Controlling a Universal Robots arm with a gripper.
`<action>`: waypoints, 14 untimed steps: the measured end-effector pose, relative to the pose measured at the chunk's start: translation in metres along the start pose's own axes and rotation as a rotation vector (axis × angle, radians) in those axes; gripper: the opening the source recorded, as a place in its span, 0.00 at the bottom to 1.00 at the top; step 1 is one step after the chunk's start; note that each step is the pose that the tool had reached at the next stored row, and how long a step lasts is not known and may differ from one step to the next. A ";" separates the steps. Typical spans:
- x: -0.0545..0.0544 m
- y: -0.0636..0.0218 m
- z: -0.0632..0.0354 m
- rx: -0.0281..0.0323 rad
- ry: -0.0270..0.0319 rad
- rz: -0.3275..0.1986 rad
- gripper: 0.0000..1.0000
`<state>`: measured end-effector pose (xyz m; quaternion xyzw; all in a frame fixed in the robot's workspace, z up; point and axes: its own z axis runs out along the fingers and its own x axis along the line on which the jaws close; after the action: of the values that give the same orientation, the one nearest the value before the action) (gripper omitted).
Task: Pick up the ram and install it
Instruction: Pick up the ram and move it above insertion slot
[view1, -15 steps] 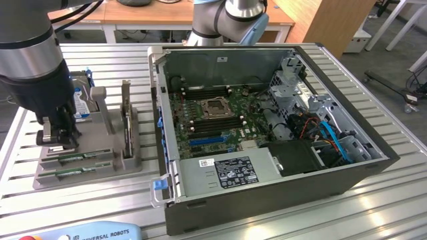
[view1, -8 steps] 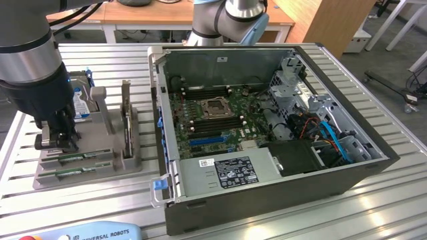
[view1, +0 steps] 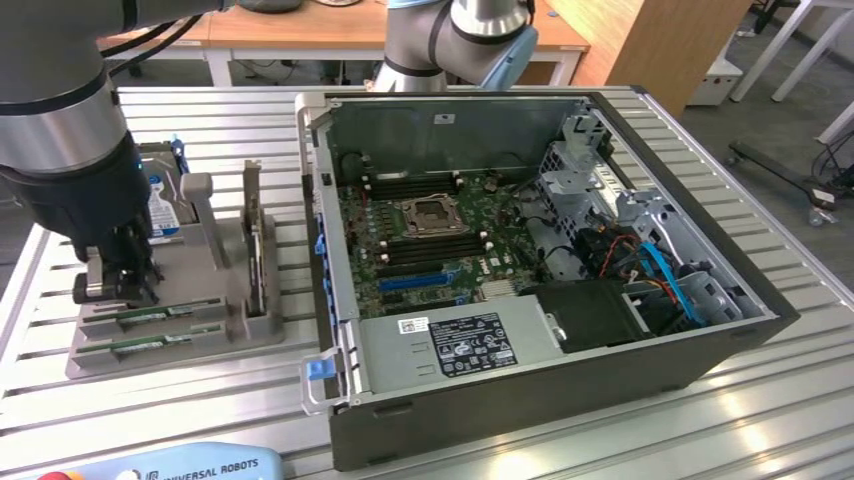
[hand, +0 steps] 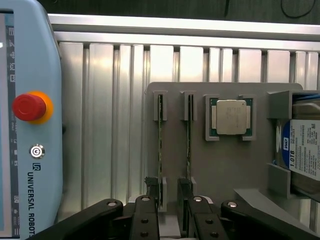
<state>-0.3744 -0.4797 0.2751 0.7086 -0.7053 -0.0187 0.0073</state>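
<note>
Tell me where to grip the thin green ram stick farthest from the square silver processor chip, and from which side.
Pinch the thin green ram stick across its flat faces along the exposed upper edge, mid-length, coming straight down from above. It stands on edge in the grey holder, whose slotted blocks cap both ends, so only the top looks free.
</note>
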 end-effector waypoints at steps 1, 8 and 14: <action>0.000 0.0000 0.0013 0.0000 0.0000 0.000 0.30; 0.000 -0.0002 0.0052 -0.0001 0.0001 0.000 0.30; 0.004 -0.0001 0.0052 0.0000 0.0000 0.000 0.30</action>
<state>-0.3744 -0.4833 0.2698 0.7085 -0.7054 -0.0187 0.0073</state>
